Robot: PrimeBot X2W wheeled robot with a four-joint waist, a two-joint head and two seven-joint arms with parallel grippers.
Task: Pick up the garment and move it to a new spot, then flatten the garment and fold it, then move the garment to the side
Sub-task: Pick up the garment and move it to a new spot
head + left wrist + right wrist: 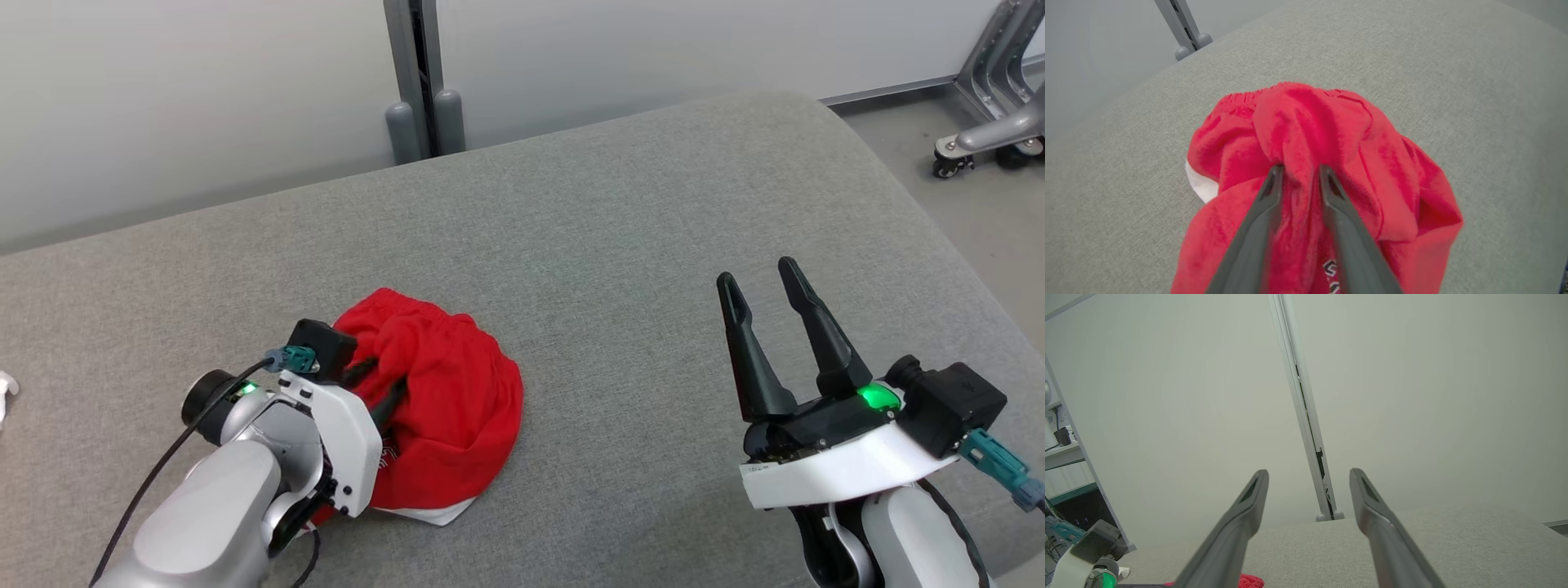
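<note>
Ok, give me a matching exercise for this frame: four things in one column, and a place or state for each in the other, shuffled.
Things
1. red garment
2. left gripper
3. right gripper
4. wheeled metal stand

Places or states
A. fingers spread wide, nothing between them
B. on the floor, far right of the head view
C. bunched in a heap on the grey upholstered surface
D. fingers either side of a red fold

Pairs: 1-C, 2-D, 3-A, 4-B

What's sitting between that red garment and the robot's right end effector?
Nothing but bare grey cushion, seen in the head view, between the garment and right end effector.
</note>
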